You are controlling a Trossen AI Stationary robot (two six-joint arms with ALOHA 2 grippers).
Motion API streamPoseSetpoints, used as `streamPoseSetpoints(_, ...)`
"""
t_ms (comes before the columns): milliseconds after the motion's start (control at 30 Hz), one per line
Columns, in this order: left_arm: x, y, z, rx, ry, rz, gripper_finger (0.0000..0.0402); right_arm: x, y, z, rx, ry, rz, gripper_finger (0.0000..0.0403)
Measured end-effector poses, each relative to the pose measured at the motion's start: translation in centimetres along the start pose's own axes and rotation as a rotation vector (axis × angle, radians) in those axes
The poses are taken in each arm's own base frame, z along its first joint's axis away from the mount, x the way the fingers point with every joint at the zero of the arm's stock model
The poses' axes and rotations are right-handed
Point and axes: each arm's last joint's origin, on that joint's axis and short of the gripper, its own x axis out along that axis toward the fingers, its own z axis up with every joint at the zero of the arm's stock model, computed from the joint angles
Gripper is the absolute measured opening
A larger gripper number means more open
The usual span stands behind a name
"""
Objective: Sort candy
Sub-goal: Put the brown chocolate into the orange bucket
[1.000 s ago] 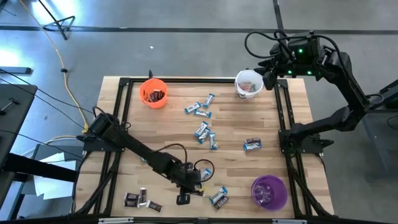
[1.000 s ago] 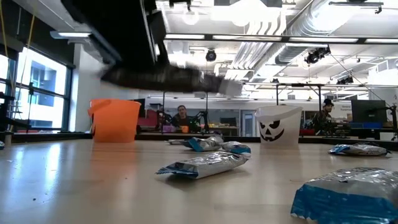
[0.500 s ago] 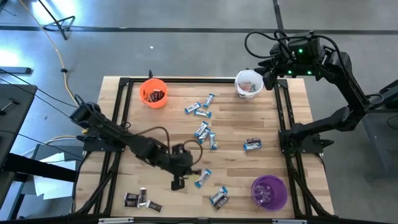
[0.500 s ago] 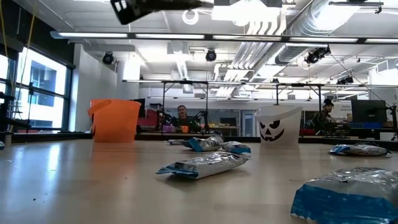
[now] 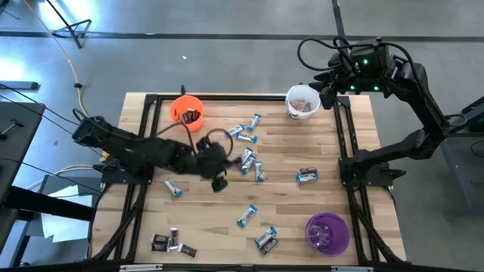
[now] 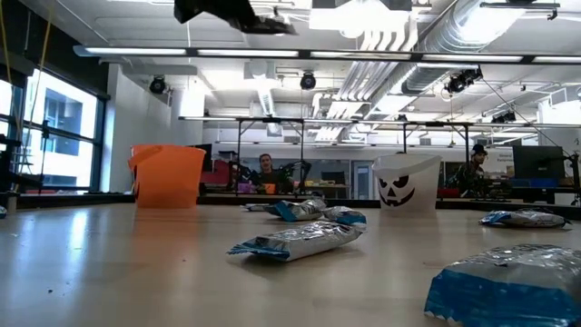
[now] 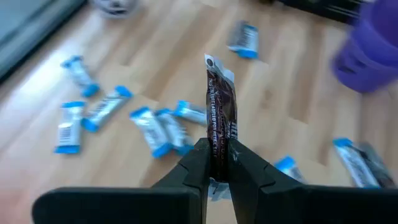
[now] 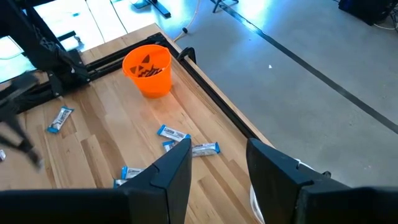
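Tabletop (image 5: 302, 136): pale wooden boards inside a black frame, seen whole only in the high view
Left arm (image 5: 136, 151): reaches from the left edge toward the middle, above the boards
Right arm (image 5: 412, 83): waits at the far right corner, beside the white cup
Orange cup (image 5: 186, 112): far left of the tabletop, dark wrappers inside (the right wrist view alone shows the pumpkin face on it)
White cup (image 5: 302, 102): far right; the low view shows its jack-o'-lantern face, which the high view does not
Purple cup (image 5: 327, 233): near right corner
Left gripper (image 7: 216, 171): clamped on a dark brown candy bar (image 7: 221, 118), held upright between the fingers; only the left wrist view shows this grip, the high view shows just a dark mass there
Right gripper (image 8: 217, 162): fingers spread apart, nothing between them
Candy (image 5: 246, 160): blue-and-white pieces lie scattered over the middle; dark pieces (image 5: 168, 242) lie at the near left edge
Low view: blue wrappers (image 6: 295, 241) close up, people at desks far behind
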Motion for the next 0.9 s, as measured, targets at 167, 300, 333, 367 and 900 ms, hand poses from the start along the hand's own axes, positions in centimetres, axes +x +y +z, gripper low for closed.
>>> streamPoseSetpoints(167,0.2,3.3,1.1,-0.053,0.005,0.122,0.0033,0.0,0.0,0.0,0.000,0.000,0.000,0.0149)
streamPoseSetpoints(300,0.4,6.4,1.7,-0.098,0.042,0.224,0.0033,0.0,0.0,0.0,0.000,0.000,0.000,0.0149)
streamPoseSetpoints(333,0.4,7.1,1.9,-0.112,0.047,0.246,0.0033,0.0,0.0,0.0,0.000,0.000,0.000,0.0149)
streamPoseSetpoints(367,0.4,8.0,2.0,-0.118,0.061,0.273,0.0033,0.0,0.0,0.0,0.000,0.000,0.000,0.0149)
streamPoseSetpoints(900,0.7,21.9,2.7,-0.251,0.265,0.478,0.0033,0.0,0.0,0.0,0.000,0.000,0.000,0.0149)
